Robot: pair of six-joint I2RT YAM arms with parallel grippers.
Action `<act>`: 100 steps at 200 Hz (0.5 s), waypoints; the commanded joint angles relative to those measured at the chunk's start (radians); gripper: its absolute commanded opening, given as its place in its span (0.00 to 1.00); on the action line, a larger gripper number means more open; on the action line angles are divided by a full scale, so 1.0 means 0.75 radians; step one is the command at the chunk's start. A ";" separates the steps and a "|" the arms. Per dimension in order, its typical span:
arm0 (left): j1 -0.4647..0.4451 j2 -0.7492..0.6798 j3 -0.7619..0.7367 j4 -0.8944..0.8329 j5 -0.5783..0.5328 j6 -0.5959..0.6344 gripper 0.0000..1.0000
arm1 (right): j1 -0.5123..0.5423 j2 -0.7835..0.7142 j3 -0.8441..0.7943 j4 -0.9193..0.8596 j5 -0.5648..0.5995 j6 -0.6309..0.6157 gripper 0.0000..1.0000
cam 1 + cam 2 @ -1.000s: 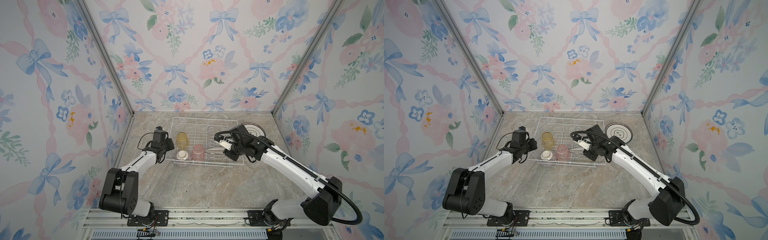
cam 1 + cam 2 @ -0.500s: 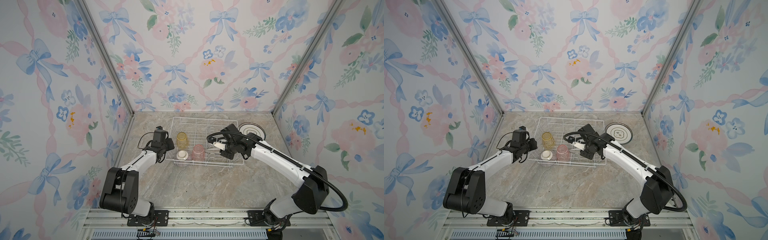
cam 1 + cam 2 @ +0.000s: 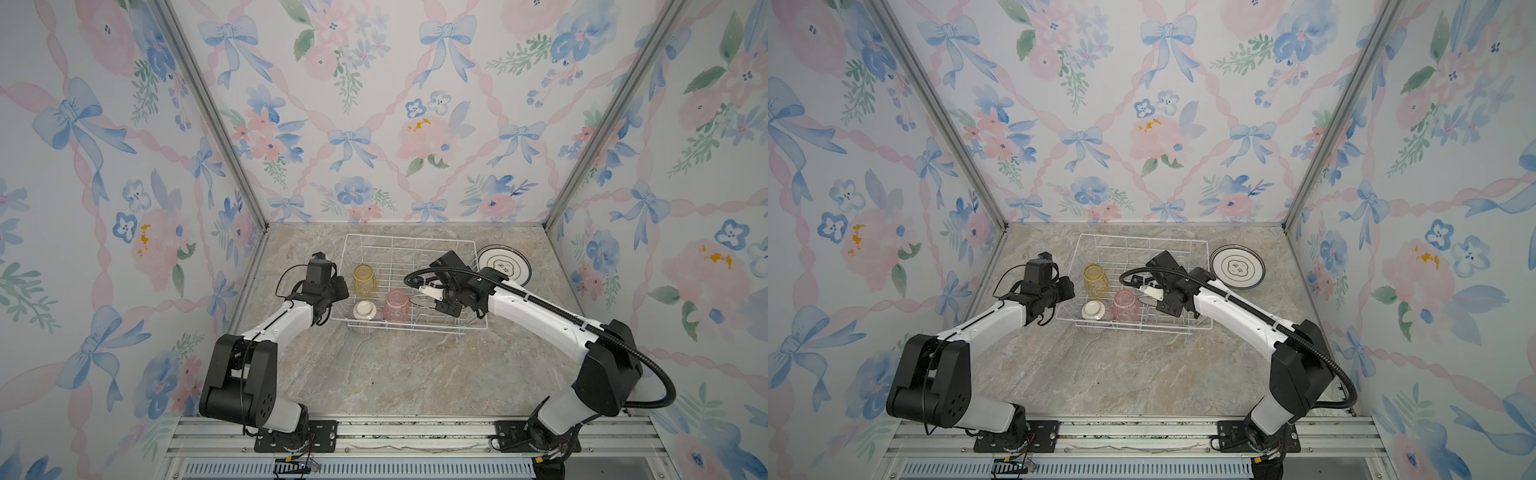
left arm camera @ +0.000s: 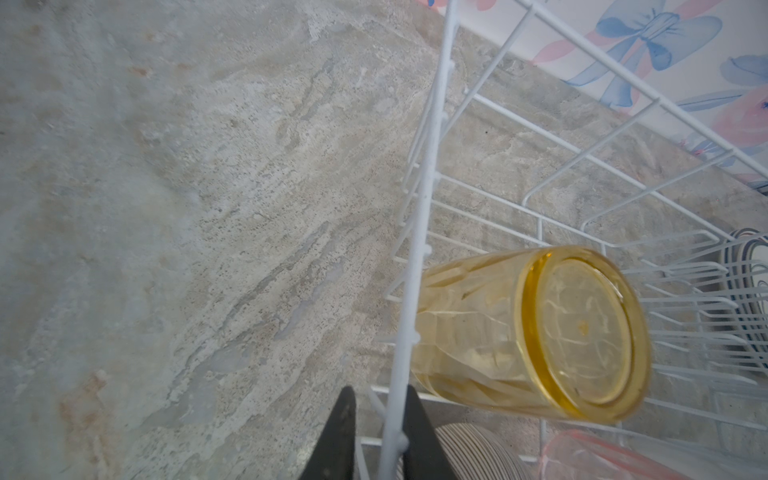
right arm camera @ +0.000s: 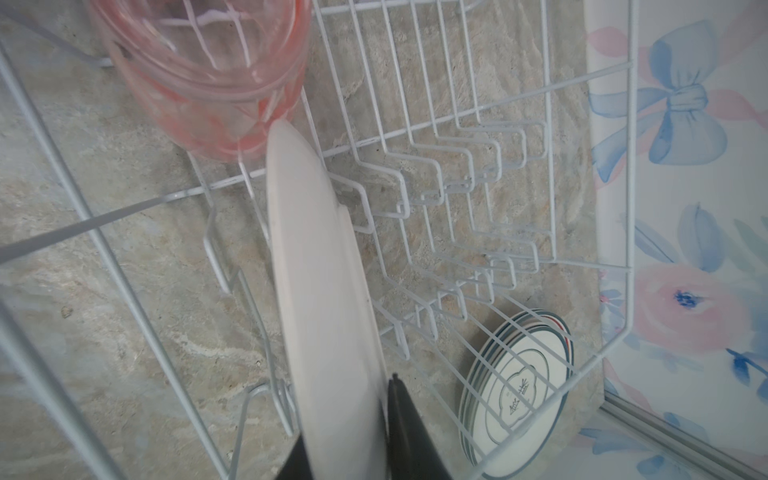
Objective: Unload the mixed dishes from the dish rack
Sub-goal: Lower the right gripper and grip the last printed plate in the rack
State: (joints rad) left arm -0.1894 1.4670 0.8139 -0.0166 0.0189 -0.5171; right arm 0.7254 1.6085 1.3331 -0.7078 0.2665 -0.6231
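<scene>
The white wire dish rack (image 3: 409,245) stands at the back of the table. Inside it are an upturned yellow tumbler (image 3: 364,280), a pink tumbler (image 3: 397,305), a small striped bowl (image 3: 364,316) and one upright white plate (image 5: 320,270). My right gripper (image 5: 345,449) is closing on that plate's top edge, one finger on each face, close beside the pink tumbler (image 5: 216,75). My left gripper (image 4: 380,440) is shut on the rack's left rim wire (image 4: 428,166), next to the yellow tumbler (image 4: 540,332) and the bowl (image 4: 469,453).
A stack of dark-rimmed plates (image 3: 503,264) lies flat on the table just right of the rack, near the back right corner. It shows through the rack wall (image 5: 631,166) in the right wrist view. Flowered walls close the back and both sides. Marble table (image 3: 1121,374) lies in front.
My right arm has shifted and dropped a little over the rack, and its jaws are closing on the upright plate. The left arm and rack have not moved.
</scene>
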 commanded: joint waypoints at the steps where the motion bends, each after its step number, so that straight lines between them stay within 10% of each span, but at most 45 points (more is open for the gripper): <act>1: -0.004 0.034 -0.026 -0.076 0.047 0.012 0.21 | 0.030 0.011 -0.022 0.052 0.092 -0.015 0.19; 100: 0.000 0.042 -0.015 -0.072 0.060 0.018 0.21 | 0.083 -0.093 -0.205 0.419 0.469 -0.150 0.00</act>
State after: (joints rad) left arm -0.1871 1.4681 0.8139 -0.0120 0.0292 -0.5098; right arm 0.7933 1.5700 1.2247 -0.5571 0.4873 -0.7280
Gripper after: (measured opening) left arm 0.211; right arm 0.086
